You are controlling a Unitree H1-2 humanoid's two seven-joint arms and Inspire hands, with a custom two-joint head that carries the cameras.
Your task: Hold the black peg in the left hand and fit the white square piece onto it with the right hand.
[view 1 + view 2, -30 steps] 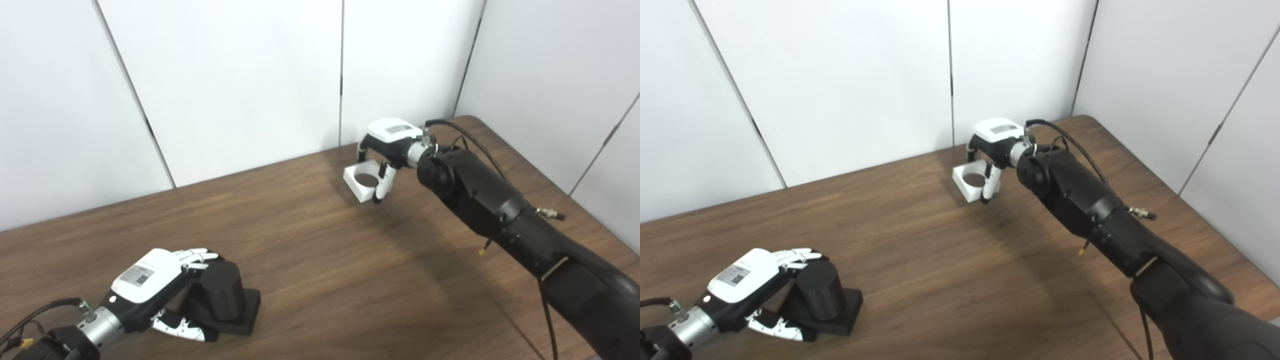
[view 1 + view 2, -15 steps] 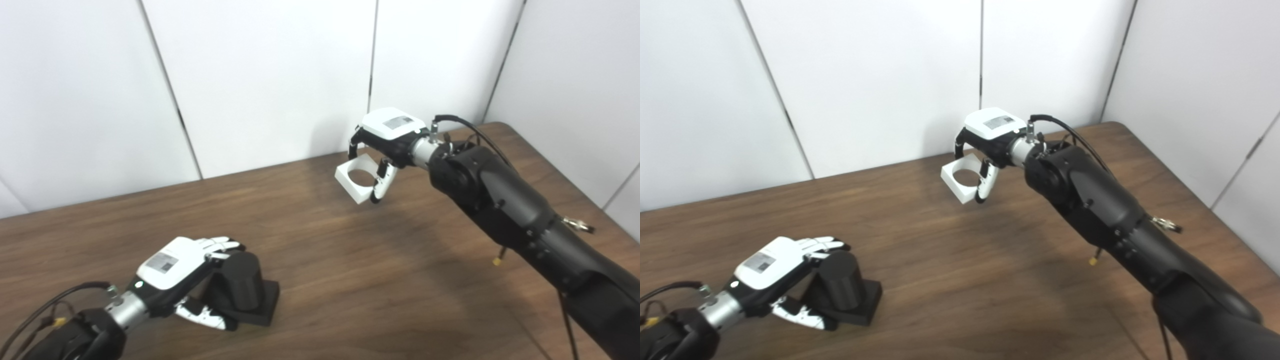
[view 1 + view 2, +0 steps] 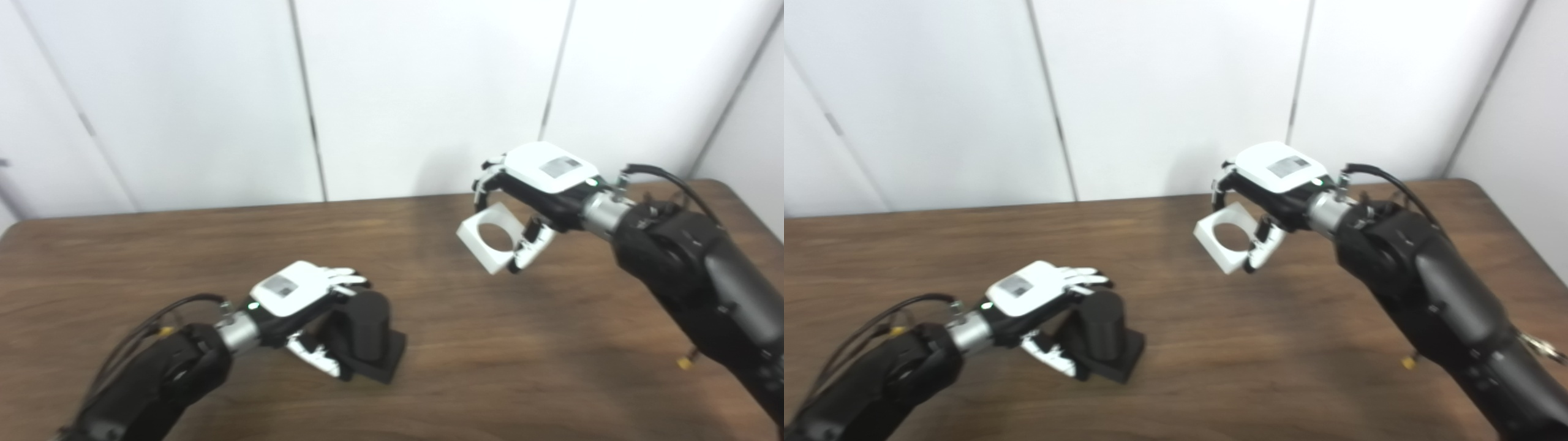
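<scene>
The black peg (image 3: 366, 324), a round post on a square black base, stands on the brown table (image 3: 465, 367) left of centre. My left hand (image 3: 300, 294) is shut around the post from its left side. The white square piece (image 3: 491, 237), with a round hole through it, hangs tilted in the air at the right. My right hand (image 3: 539, 184) is shut on it, fingers over its far edge and thumb on its near edge. The piece is well right of the peg and higher than it. Both show in the right eye view too: peg (image 3: 1099, 331), piece (image 3: 1228, 237).
White wall panels (image 3: 429, 92) stand right behind the table's far edge. The table's right corner (image 3: 744, 184) lies beyond my right forearm. Bare wood lies between the peg and the piece.
The camera has swung left, so the whole picture shifted right. My right hand has lifted the white piece off the table and carried it toward the middle. My left hand still holds the peg.
</scene>
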